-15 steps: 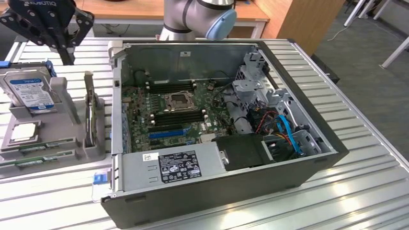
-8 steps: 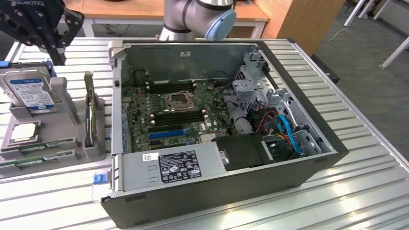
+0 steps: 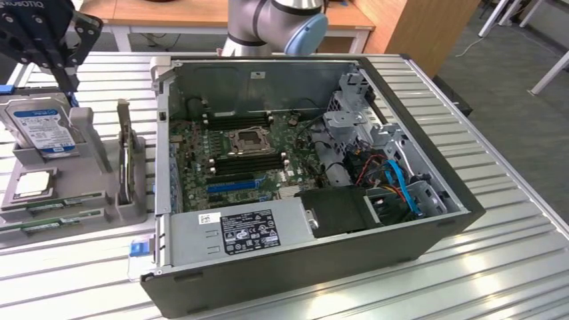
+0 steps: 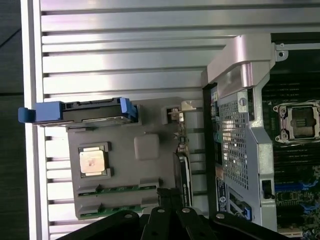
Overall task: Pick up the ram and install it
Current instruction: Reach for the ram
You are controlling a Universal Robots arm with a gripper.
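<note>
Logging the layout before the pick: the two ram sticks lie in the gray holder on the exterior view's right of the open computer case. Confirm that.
Not quite: the side is wrong. The two ram sticks lie in the gray holder on the exterior view's left of the open computer case, as the exterior view shows.

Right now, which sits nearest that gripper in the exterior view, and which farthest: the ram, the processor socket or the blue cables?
1. ram, in the grey holder, exterior view's left, nearest the gripper.
2. processor socket, middle of the motherboard.
3. blue cables, exterior view's right.
</note>
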